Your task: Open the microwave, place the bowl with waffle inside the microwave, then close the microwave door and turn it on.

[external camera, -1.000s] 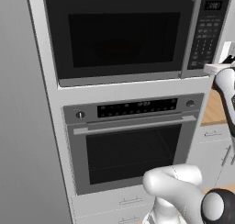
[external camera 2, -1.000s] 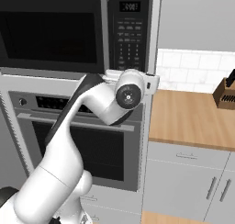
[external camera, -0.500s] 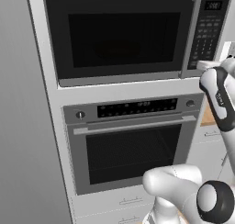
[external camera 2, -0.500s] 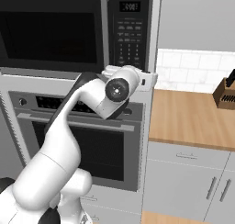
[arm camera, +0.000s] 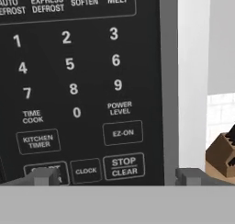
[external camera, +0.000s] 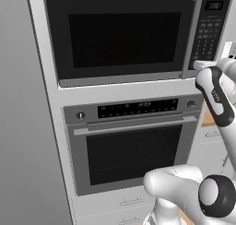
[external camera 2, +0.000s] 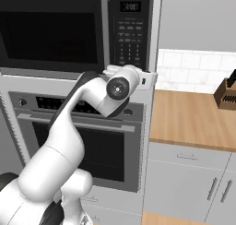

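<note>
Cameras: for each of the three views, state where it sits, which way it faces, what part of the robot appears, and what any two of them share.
Left base view: behind the arm to its left, facing the microwave and oven; arm rises at lower right.
Right base view: behind to its right, facing the microwave door, keypad, counter; arm rises at lower left.
Hand view: on the hand, close on the keypad; open gripper at bottom.
Shared: both base views show microwave and oven; right base and hand views share the knife block.

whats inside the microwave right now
The microwave door is shut and its window is dark, so nothing inside the microwave can be made out; whether the bowl is in there is hidden. The open gripper faces the keypad.
</note>
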